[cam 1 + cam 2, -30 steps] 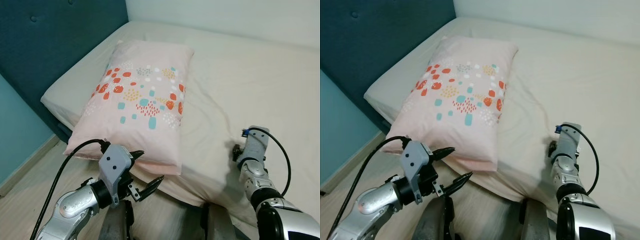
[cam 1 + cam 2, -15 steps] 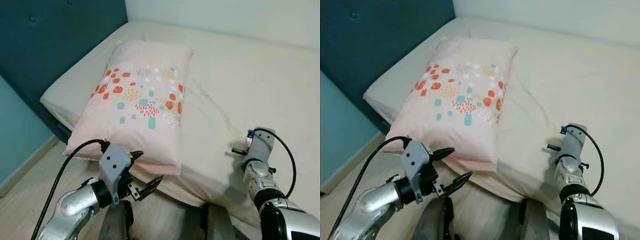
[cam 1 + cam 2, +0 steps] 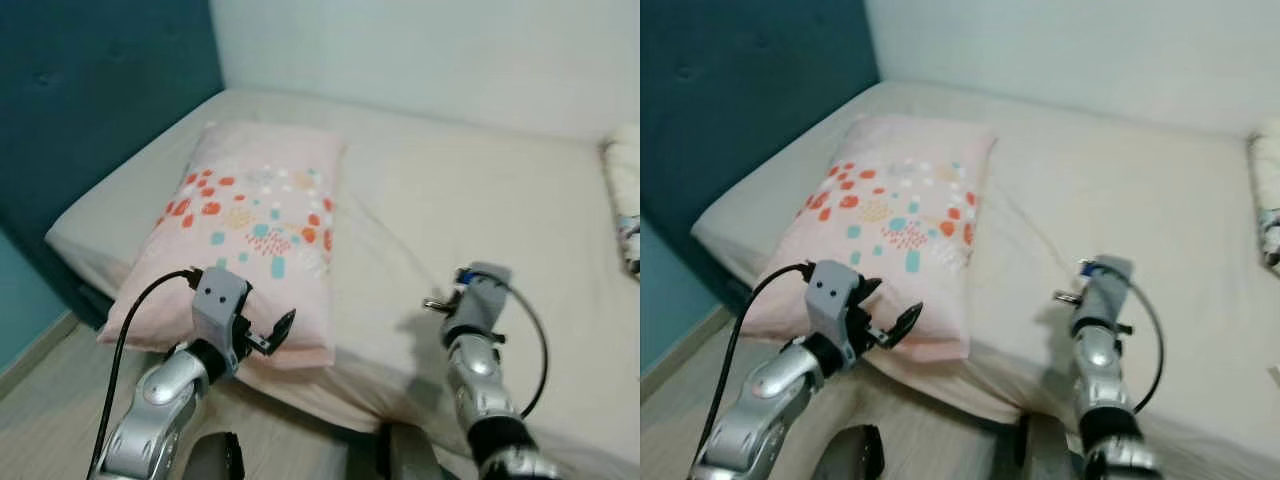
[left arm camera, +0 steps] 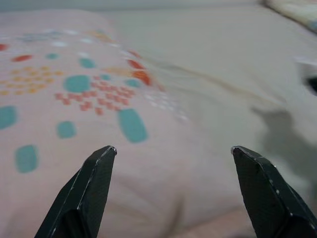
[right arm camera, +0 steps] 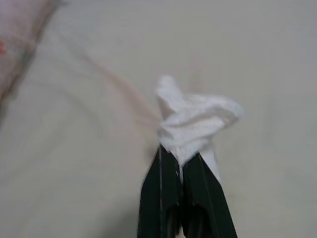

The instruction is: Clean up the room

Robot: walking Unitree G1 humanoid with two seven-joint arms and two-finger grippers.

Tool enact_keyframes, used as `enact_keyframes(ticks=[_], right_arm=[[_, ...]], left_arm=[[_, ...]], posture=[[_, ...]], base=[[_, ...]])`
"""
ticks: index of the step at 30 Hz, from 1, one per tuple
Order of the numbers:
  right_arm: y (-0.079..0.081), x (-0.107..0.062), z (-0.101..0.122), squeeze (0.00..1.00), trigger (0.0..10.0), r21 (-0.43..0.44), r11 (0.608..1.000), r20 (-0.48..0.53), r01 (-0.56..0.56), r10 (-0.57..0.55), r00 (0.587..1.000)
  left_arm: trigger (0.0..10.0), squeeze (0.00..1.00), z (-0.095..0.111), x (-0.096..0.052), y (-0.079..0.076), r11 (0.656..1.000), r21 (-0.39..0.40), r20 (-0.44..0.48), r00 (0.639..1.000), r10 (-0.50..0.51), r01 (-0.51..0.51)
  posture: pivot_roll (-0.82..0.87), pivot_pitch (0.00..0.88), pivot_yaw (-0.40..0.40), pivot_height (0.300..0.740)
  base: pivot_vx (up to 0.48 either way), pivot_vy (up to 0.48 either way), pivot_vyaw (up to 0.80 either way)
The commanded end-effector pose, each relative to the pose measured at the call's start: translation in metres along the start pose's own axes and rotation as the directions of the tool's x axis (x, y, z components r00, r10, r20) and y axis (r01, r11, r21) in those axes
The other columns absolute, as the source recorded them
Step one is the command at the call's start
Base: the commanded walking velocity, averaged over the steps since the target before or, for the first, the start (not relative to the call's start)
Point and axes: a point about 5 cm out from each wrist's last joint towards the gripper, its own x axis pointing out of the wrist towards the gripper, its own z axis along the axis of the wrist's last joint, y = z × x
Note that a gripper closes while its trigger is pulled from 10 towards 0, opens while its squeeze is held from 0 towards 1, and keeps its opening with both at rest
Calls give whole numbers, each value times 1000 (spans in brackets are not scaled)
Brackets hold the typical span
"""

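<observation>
Between the right gripper's [image 5: 184, 171] black fingers sits a small white crumpled cloth [image 5: 194, 121], maybe a sock or tissue; can't tell which, the wrist view is blurred. Fingers are pressed together on its lower end, w/ the rest bunched up past the tips, over the cream bed sheet [image 3: 480, 200]. You've got sthg light, soft & floppy: it'll sag and could slip out if the pinch is only on a thin fold, so take a deeper bite into the bunched middle if you re-grip. Not fragile.

Right arm [image 3: 470, 340] is over the near edge of the bed, right of the pink patterned pillow [image 3: 250, 225]. Left gripper [image 4: 171, 153] is spread wide, holding nothing, aimed at the pillow's near end, just short of it. Pillow is soft & bulky; best taken by a corner or edge seam.

Far right, a 2nd patterned item [image 3: 625, 190] is cut off by the frame edge – can't ID it. Dark teal headboard [image 3: 90, 120] on the left.
</observation>
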Motion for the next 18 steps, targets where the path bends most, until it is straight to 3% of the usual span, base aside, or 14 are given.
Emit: enact_keyframes(ticks=[1,3,4,7,18], right_arm=[[7,-1,7,0,10000,-32,999,23,-35,35,999],[22,-15,-2,0,10000,-163,980,59,-116,127,990],[22,-15,-2,0,10000,-163,980,59,-116,127,990],[30,-27,-12,0,10000,-199,967,65,-157,173,983],[31,-33,1,0,10000,-232,959,63,-166,185,981]], left_arm=[[10000,0,-11,-1,3,999,-11,-56,998,38,-39],[10000,0,-19,5,4,989,52,-73,987,140,-137],[10000,0,-19,5,4,989,52,-73,987,140,-137],[10000,0,-27,10,11,959,52,-79,956,284,-280],[10000,0,-26,13,9,952,33,-85,948,307,-305]], posture=[[-17,22,-27,575],[-29,12,-25,575],[-29,12,-25,575],[-30,4,-22,575],[-13,0,-22,605]], base=[[0,0,0],[0,0,0],[0,0,0],[0,0,0],[0,0,0]])
